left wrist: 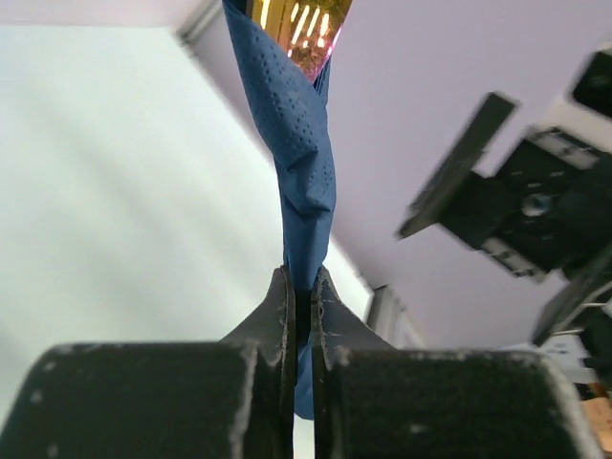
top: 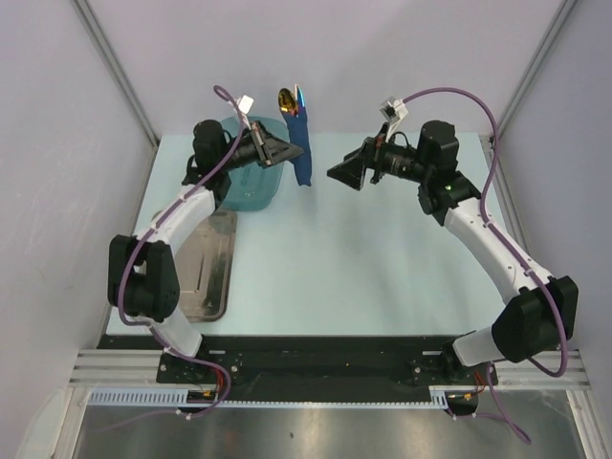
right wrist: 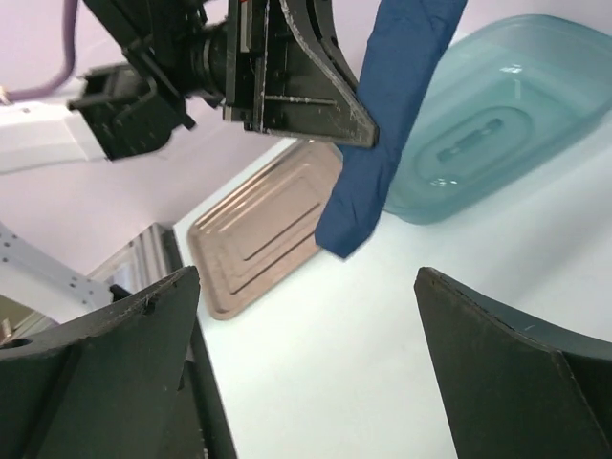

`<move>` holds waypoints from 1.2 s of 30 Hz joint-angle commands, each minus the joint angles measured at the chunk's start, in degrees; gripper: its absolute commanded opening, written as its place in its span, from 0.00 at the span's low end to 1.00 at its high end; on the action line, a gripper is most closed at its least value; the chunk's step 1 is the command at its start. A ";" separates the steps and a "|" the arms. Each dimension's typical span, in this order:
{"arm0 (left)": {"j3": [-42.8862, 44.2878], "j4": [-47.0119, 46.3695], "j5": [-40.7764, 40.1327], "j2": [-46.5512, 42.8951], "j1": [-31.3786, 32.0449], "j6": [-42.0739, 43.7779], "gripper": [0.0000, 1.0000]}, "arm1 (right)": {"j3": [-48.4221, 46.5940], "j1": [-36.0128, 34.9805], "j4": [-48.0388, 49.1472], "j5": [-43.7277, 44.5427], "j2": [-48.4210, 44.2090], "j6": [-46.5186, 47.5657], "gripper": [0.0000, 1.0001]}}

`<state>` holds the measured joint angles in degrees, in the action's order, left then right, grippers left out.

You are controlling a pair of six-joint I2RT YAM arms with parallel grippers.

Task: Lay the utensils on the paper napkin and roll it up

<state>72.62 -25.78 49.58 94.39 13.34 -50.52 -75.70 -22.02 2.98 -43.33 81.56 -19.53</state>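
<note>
The navy paper napkin (top: 300,148) is rolled into a narrow bundle around the utensils and hangs upright above the table at the back. My left gripper (top: 290,149) is shut on its middle; in the left wrist view the napkin (left wrist: 301,163) rises from between the closed jaws. The gold spoon bowl (top: 285,98) and an iridescent tip stick out of the top, the bowl also showing in the left wrist view (left wrist: 301,29). My right gripper (top: 337,173) is open and empty, just right of the roll. The roll's lower end (right wrist: 368,191) hangs free in the right wrist view.
A translucent teal tub (top: 251,182) lies at the back left, under the left arm, also in the right wrist view (right wrist: 497,115). A brown ridged tray (top: 206,268) lies near the left table edge, also in the right wrist view (right wrist: 263,229). White walls enclose the table.
</note>
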 commanded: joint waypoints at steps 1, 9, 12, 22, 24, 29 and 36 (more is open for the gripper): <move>12.43 19.68 1.58 4.64 -3.93 16.58 0.00 | -4.19 2.07 -2.80 0.79 1.14 4.32 1.00; 32.12 46.85 -5.19 19.41 -10.97 36.35 0.00 | -5.95 3.30 -8.17 1.23 3.60 7.84 1.00; 39.33 53.36 -8.79 25.04 -11.67 42.33 0.00 | -6.65 3.30 -8.43 1.49 5.09 7.66 1.00; 58.77 60.59 -6.70 43.24 -13.08 46.57 0.00 | -9.81 3.56 -10.54 2.20 9.84 9.33 1.00; 58.78 59.62 -5.38 45.08 -13.08 45.52 0.00 | -10.52 3.74 -11.15 2.37 10.63 9.68 1.00; 57.11 59.27 -4.41 47.20 -13.08 44.54 0.00 | -12.71 3.91 -12.65 2.90 13.01 9.95 1.00; 57.11 62.60 -4.05 50.10 -14.66 44.02 0.00 | -13.95 4.09 -13.35 3.25 15.03 9.77 1.00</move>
<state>127.63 35.90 42.63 144.14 0.36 -6.09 -86.48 -18.28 -10.13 -40.82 95.92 -10.44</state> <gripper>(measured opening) 0.029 0.994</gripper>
